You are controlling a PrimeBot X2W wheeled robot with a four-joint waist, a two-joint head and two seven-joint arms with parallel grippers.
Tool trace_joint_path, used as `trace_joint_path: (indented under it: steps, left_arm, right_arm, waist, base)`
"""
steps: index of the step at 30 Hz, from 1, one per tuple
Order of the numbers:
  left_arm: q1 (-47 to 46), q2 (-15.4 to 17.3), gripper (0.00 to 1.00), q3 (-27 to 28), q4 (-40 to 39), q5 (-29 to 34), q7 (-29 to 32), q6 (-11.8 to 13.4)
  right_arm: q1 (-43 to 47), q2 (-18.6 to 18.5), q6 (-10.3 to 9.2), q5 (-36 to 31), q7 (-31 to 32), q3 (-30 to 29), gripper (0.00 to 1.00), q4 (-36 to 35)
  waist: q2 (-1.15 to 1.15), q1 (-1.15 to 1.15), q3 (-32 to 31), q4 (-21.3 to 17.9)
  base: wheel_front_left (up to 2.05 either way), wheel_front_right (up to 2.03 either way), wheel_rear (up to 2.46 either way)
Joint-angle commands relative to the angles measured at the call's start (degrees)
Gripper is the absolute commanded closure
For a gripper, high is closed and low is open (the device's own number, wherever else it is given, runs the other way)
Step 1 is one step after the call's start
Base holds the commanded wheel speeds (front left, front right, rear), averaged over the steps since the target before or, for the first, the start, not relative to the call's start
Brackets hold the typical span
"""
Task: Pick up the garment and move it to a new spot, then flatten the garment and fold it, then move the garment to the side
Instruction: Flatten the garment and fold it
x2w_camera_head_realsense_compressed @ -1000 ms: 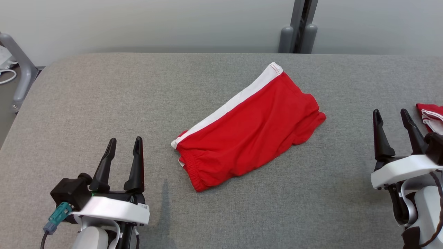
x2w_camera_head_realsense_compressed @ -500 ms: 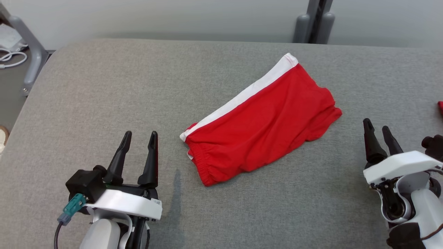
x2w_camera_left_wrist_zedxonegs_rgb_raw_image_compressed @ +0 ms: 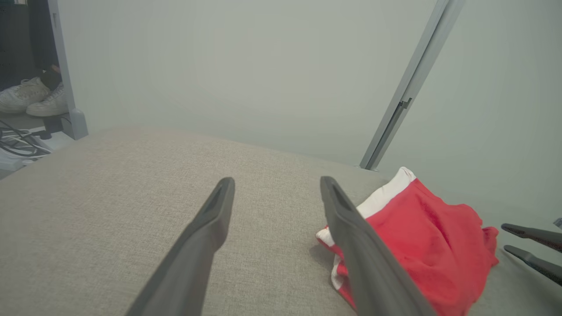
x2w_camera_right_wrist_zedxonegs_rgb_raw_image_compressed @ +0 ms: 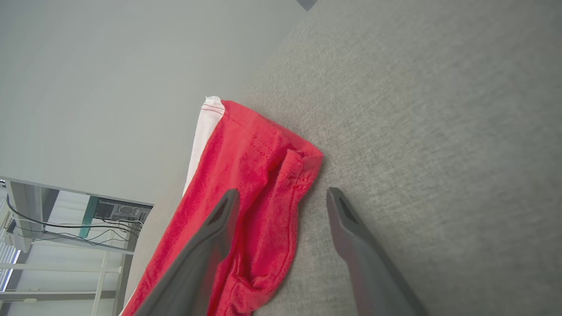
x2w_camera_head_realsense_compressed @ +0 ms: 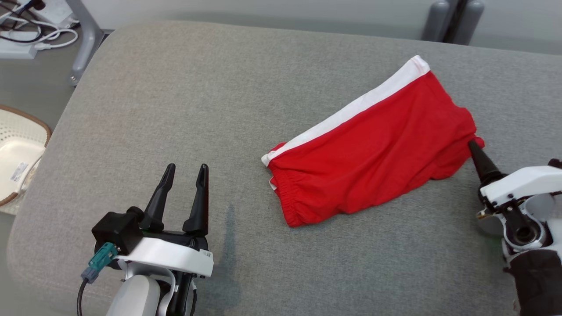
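Grey fabric surface (x2w_camera_head_realsense_compressed: 175, 87) spreads wide ahead of the left jaws, pale wall (x2w_camera_left_wrist_zedxonegs_rgb_raw_image_compressed: 219, 66) beyond it, grey post (x2w_camera_left_wrist_zedxonegs_rgb_raw_image_compressed: 406, 98) rising up to their right. Out left, a white basket (x2w_camera_head_realsense_compressed: 19, 131) on the floor (x2w_camera_head_realsense_compressed: 35, 79), cables (x2w_camera_head_realsense_compressed: 39, 37) further ahead.

Garment (x2w_camera_head_realsense_compressed: 373, 149): red shorts with a white band along the far long edge, folded over on itself. It lies flat and diagonal on the grey fabric surface (x2w_camera_head_realsense_compressed: 175, 109), gathered elastic waistband at the near-left end. Light wrinkles; the right-hand corner is slightly bunched.

A lab-like test room: grey padded table (x2w_camera_head_realsense_compressed: 175, 87), bare pale wall (x2w_camera_left_wrist_zedxonegs_rgb_raw_image_compressed: 219, 66), loose cables (x2w_camera_left_wrist_zedxonegs_rgb_raw_image_compressed: 17, 148) on the floor (x2w_camera_head_realsense_compressed: 30, 79).
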Motion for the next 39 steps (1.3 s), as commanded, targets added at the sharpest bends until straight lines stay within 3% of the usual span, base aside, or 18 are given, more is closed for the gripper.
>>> trace_joint_path:
  steps: [1, 18, 19, 20, 21, 27, 39]
  left_arm:
    - [-1.21, 0.24, 0.00, 0.06, -0.69, -0.59, -0.19, 0.59]
    - [-2.33, 0.22, 0.00, -2.08, -2.38, -1.20, -0.19, 1.54]
    - [-2.40, 0.22, 0.00, -2.26, -2.39, -1.28, -0.19, 1.62]
    - [-2.48, 0.22, 0.00, -2.43, -2.39, -1.31, -0.18, 1.68]
    - [-2.54, 0.22, 0.00, -2.51, -2.40, -1.38, -0.19, 1.77]
    - [-2.76, 0.21, 0.00, -2.54, -3.18, -2.03, -0.18, 2.07]
    - [-1.42, 0.23, 0.00, -0.84, -2.39, -1.26, -0.18, 1.65]
  right_arm:
    - [-1.20, -0.29, 0.02, 1.43, 1.17, -0.49, 0.00, 1.59]
    - [-9.26, -1.92, 0.06, 1.50, 5.55, -0.18, 0.00, 13.88]
    - [-9.52, -2.01, 0.06, 1.49, 5.69, -0.04, 0.10, 14.49]
    - [-9.80, -2.09, 0.06, 1.40, 5.76, 0.11, 0.61, 15.04]
    - [-9.96, -2.09, 0.05, 1.27, 5.77, 0.26, 1.00, 15.48]
    - [-10.25, -2.15, -0.02, 1.46, 4.83, 1.01, 1.00, 16.99]
    - [-6.68, -1.71, -0.02, 6.28, -1.41, 1.40, 1.00, 11.61]
  waist:
    - [0.00, 0.00, 1.28, 1.56]
    - [0.00, 0.00, 3.76, 5.41]
    - [0.00, 0.00, 3.79, 5.50]
    - [0.00, 0.00, 3.79, 5.56]
    - [0.00, 0.00, 3.76, 5.59]
    - [0.00, 0.00, 3.51, 5.44]
    - [0.00, 0.00, 0.40, 2.09]
  base:
    - [0.00, 0.00, 0.00]
    - [0.00, 0.00, 0.00]
    - [0.00, 0.00, 0.00]
    - [0.00, 0.00, 0.00]
    - [0.00, 0.00, 0.00]
    - [0.00, 0.00, 0.00]
    - [0.00, 0.00, 0.00]
